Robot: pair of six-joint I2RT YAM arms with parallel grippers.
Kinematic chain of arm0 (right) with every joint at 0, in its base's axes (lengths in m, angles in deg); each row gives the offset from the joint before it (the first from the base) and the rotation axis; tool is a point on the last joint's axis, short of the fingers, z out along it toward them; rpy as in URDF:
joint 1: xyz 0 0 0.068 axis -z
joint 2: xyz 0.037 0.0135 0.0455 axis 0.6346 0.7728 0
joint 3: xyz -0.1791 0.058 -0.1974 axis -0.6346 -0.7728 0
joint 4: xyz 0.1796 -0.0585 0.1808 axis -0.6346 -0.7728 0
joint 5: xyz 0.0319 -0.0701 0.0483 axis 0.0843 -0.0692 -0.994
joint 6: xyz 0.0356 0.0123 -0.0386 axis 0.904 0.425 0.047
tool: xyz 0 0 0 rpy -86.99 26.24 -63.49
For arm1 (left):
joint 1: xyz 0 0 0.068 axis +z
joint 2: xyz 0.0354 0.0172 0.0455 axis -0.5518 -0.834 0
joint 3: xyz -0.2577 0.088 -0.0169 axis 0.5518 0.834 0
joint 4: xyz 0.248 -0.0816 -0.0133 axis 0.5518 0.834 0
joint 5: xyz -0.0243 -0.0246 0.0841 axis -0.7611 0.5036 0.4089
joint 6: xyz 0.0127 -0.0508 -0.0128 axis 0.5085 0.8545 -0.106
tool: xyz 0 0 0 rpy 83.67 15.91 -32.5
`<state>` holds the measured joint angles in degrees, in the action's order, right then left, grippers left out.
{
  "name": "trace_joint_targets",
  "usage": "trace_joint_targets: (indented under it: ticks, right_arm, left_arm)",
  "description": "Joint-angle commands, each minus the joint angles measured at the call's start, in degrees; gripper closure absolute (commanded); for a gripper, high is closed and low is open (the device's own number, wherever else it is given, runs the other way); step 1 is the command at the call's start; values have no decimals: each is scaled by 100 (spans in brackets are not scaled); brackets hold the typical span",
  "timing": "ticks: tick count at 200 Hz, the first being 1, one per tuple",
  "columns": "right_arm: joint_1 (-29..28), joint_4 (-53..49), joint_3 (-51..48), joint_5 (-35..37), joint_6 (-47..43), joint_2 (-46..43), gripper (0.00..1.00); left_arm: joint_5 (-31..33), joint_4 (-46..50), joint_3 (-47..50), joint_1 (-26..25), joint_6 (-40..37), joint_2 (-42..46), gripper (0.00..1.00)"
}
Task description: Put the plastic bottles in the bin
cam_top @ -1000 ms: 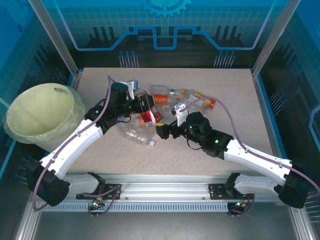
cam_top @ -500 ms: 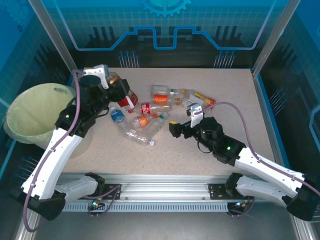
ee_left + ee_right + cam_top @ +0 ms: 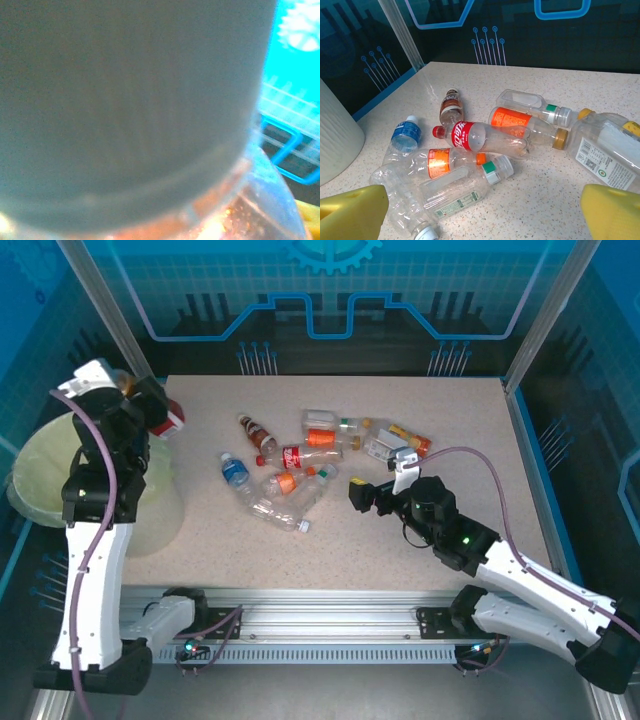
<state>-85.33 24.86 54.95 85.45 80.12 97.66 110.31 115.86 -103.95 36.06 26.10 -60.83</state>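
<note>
Top external, upper left: left gripper (image 3: 150, 412) clamping red-labelled bottle (image 3: 168, 422) at bin (image 3: 35, 475) rim, best centred over the opening before release; right gripper (image 3: 360, 496) spread wide.

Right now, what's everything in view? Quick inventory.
loose bottles: about ten, clear with red, orange, blue, brown or white labels, lying clustered mid-table
held bottle: one, red label, in the air by the bin's rim
bin: one, pale yellow-green, at the table's left edge
table: one, speckled beige
left fingers: dark, closed on the held bottle
right fingers: yellow, open, raised beside the cluster
</note>
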Motion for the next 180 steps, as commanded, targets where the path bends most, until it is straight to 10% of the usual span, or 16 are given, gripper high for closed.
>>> trace_joint_targets:
  ticks: [1,113,180]
  right_arm:
    - [78,-82,-66,70,90,-91,0]
    - [113,-260,-18,-19,191,-213,0]
    - [115,-406,-60,83,235,-415,0]
  left_arm:
    - [212,-29,53,576,49,27,51]
    - [-622,-172,854,3127,1323,-647,47]
    - [-810,52,737,3559,1905,-1677,42]
